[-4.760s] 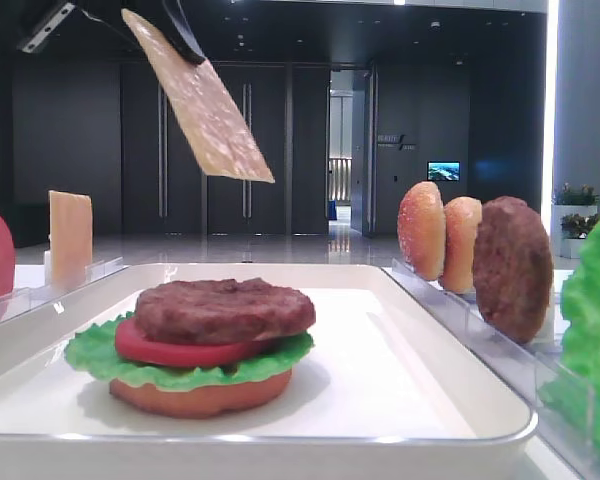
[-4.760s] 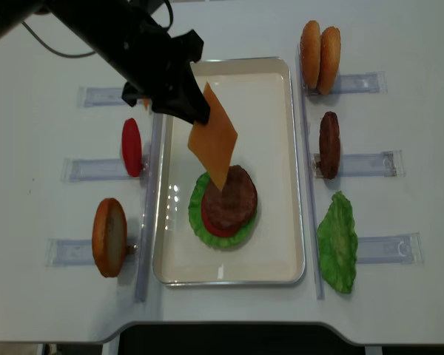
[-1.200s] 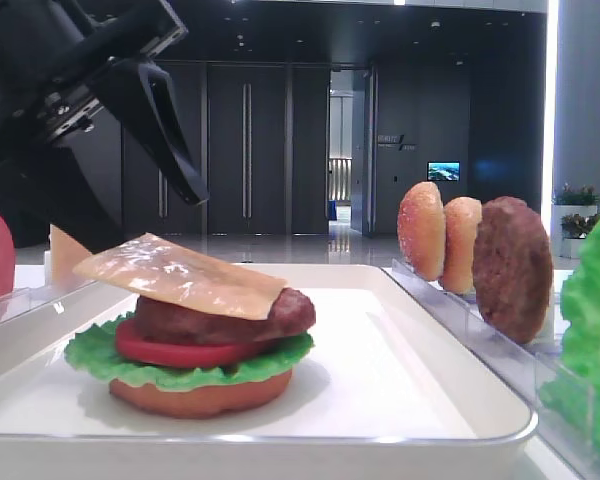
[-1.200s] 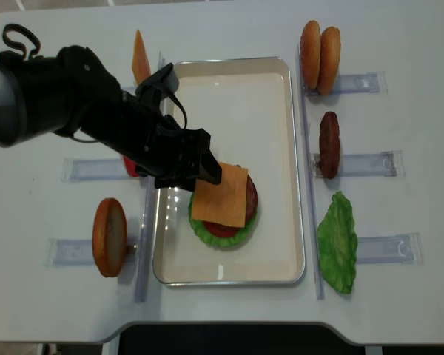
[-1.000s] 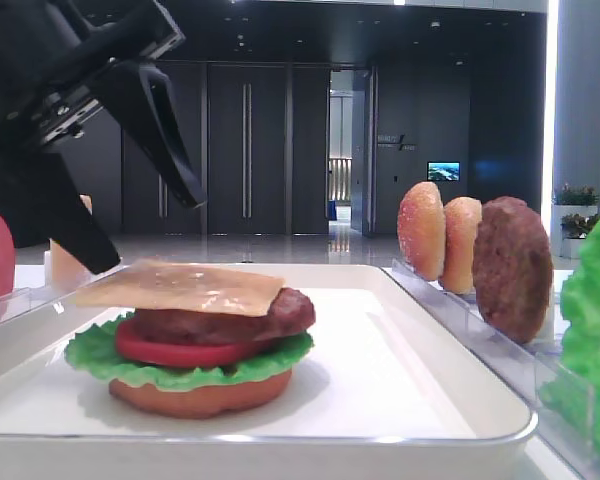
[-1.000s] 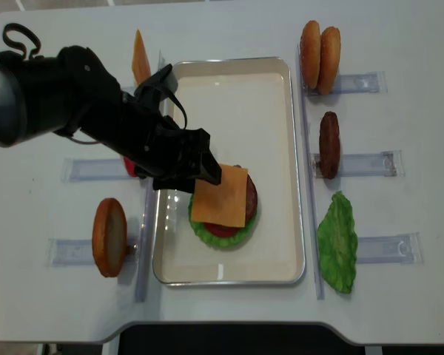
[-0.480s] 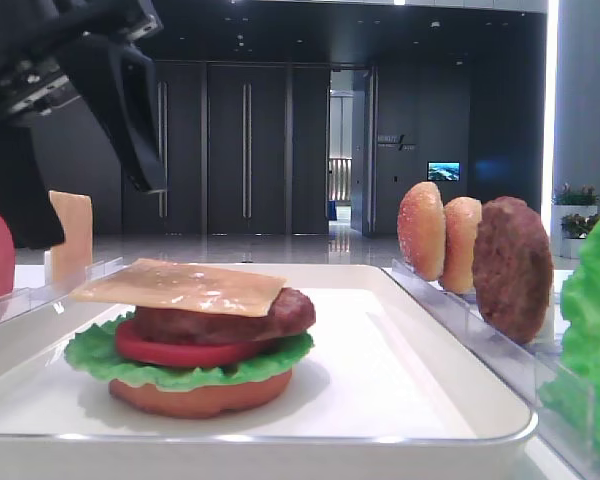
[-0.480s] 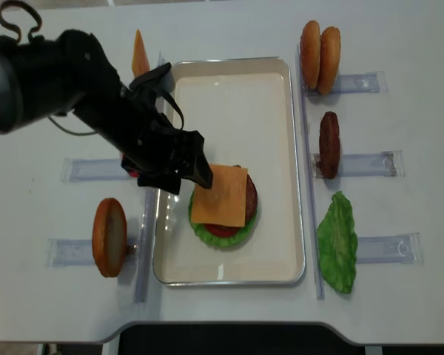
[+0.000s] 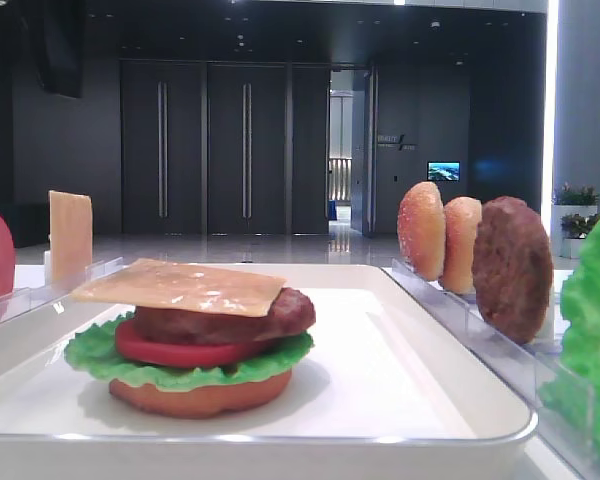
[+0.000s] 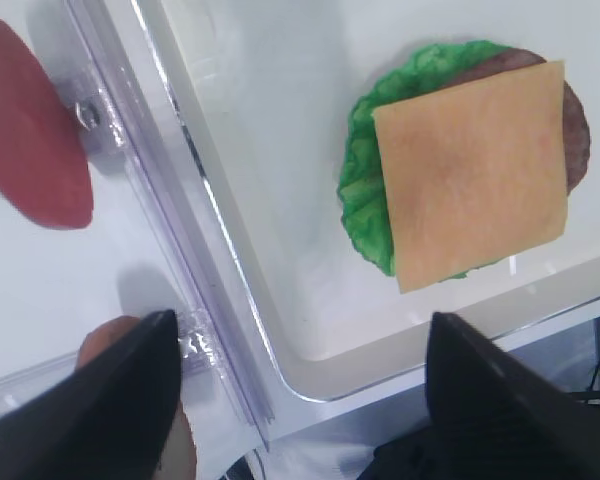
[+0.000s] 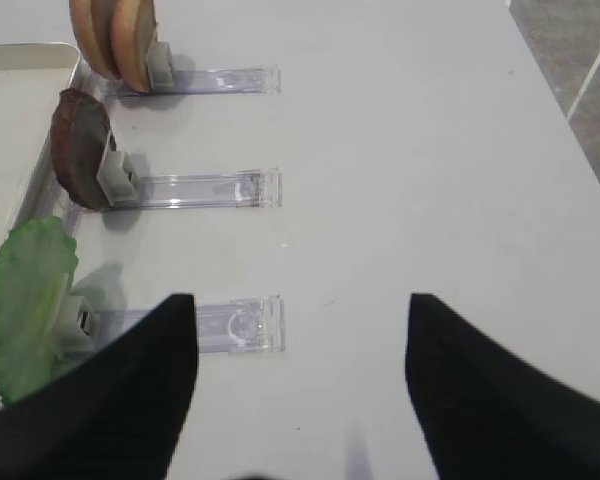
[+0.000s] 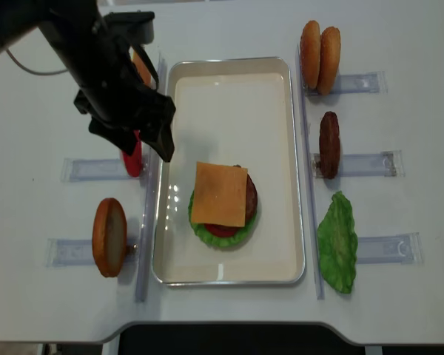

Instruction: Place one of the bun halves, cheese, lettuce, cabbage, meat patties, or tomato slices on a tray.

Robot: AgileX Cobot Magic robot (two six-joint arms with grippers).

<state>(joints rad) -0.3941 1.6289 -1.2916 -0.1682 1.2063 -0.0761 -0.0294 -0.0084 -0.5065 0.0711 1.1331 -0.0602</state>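
Left wrist view shows the cheese (image 10: 472,172) lying on the stacked patty in the tray (image 10: 280,260), placement apparently done, with the left tool (image 10: 295,395) wide open and empty.

From overhead I see bare tray (image 12: 229,96) floor at 12 o'clock of the stacked burger (image 12: 223,207). At 9 o'clock, racks with a tomato slice (image 12: 132,157) and bun half (image 12: 109,237) crowd the rim, under my left pincer (image 12: 133,140).

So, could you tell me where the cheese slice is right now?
In the overhead view the cheese lies flat atop the meat patty on the stack in the tray, right of the left gripper.
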